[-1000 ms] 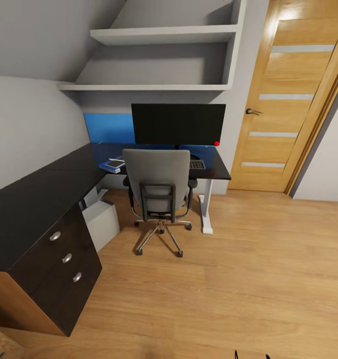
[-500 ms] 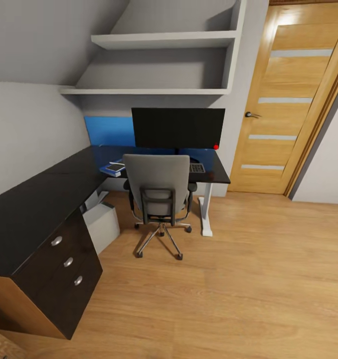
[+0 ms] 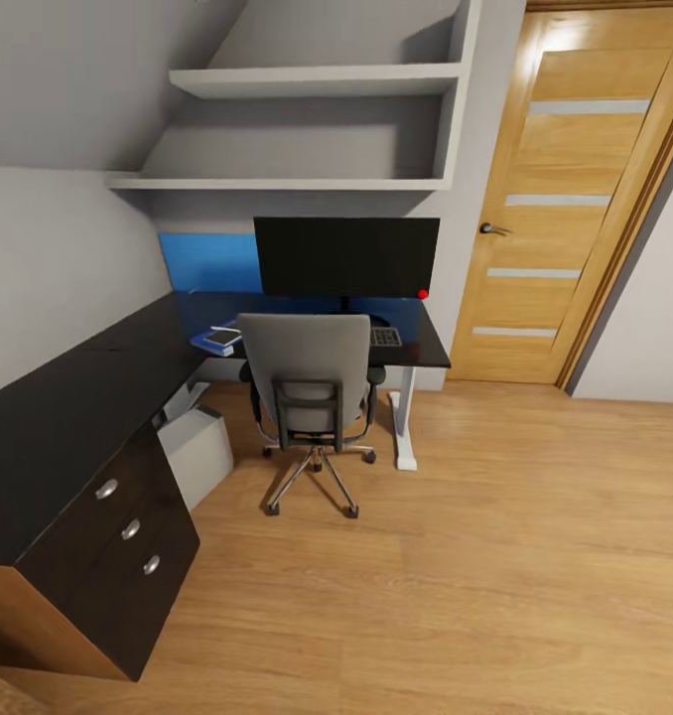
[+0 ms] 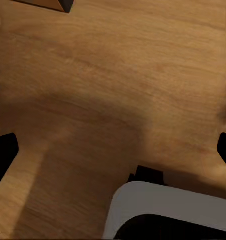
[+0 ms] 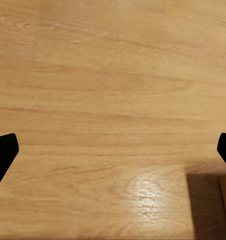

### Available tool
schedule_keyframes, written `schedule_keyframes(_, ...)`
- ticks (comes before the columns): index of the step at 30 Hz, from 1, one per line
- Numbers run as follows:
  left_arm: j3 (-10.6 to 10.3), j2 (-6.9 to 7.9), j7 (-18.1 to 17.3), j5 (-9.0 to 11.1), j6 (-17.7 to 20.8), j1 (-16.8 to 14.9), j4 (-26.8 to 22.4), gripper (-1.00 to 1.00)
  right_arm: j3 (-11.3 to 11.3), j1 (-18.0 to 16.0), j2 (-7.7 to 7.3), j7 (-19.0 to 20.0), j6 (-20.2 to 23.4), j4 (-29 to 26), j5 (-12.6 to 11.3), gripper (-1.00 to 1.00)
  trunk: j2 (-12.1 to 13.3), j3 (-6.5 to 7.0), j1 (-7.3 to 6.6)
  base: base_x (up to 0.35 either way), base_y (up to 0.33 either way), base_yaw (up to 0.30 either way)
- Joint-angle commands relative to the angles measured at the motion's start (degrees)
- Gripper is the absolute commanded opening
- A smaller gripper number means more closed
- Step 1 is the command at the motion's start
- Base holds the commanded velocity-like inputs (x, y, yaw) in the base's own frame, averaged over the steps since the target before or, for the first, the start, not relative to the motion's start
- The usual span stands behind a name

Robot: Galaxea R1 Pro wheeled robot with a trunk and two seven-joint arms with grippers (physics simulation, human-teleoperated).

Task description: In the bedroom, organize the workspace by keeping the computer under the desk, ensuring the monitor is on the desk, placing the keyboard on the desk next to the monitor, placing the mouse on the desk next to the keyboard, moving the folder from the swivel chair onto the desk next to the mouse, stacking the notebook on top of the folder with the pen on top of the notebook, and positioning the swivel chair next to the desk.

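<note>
Already our monitor (image 3: 346, 256) stands at the surface's (image 3: 98, 387) back edge, keyboard (image 3: 385, 337) before it, swivel chair (image 3: 309, 387) tucked close, a blue stack (image 3: 215, 341) alongside. Both end effectors (image 4: 113, 150) (image 5: 113, 150) hang spread wide, holding nothing; we judge ourselves approaching or finished.

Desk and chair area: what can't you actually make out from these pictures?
- Seat of the swivel chair, head view: its own backrest hides it, so whether a folder lies there cannot be told.
- Keyboard, head view: mostly behind the backrest.
- Flat items on the desk, head view: too small to identify.
- Mouse and pen: too small or hidden to tell.
- Each wrist view: fingertips cut off by edges over wooden floor.
</note>
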Motion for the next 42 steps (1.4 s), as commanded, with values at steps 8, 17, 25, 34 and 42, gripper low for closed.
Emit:
schedule_keyframes(8, -1.1, 0.23, -1.6, -0.3, 3.5, 0.0, -0.3, 1.00, 0.5, 0.0, 0.21, -0.3, 0.2, 0.1, -0.1, 1.00, 3.2, 1.38, -1.77, 0.000, 0.000, -0.001)
schedule_keyframes(17, -0.9, -1.55, -1.5, -0.2, 3.8, 0.0, -0.3, 1.00, 0.5, 0.0, 0.19, -0.3, 0.2, 0.1, -0.1, 1.00, 3.2, 1.38, -1.77, 0.000, 0.000, 0.000)
schedule_keyframes(25, -0.6, -1.76, -1.4, -0.1, 3.8, 0.0, -0.2, 1.00, 0.5, 0.0, 0.22, -0.3, 0.2, 0.1, -0.1, 1.00, 3.2, 1.38, -1.77, 0.000, 0.000, 0.000)
schedule_keyframes(34, -0.6, -1.76, -1.4, -0.1, 3.8, 0.0, -0.2, 1.00, 0.5, 0.0, 0.21, -0.3, 0.2, 0.1, -0.1, 1.00, 3.2, 1.38, -1.77, 0.000, 0.000, 0.000)
schedule_keyframes(42, -0.6, -1.76, -1.4, -0.1, 3.8, 0.0, -0.2, 1.00, 0.5, 0.0, 0.21, -0.3, 0.2, 0.1, -0.1, 1.00, 3.2, 1.38, -1.77, 0.000, 0.000, 0.000)
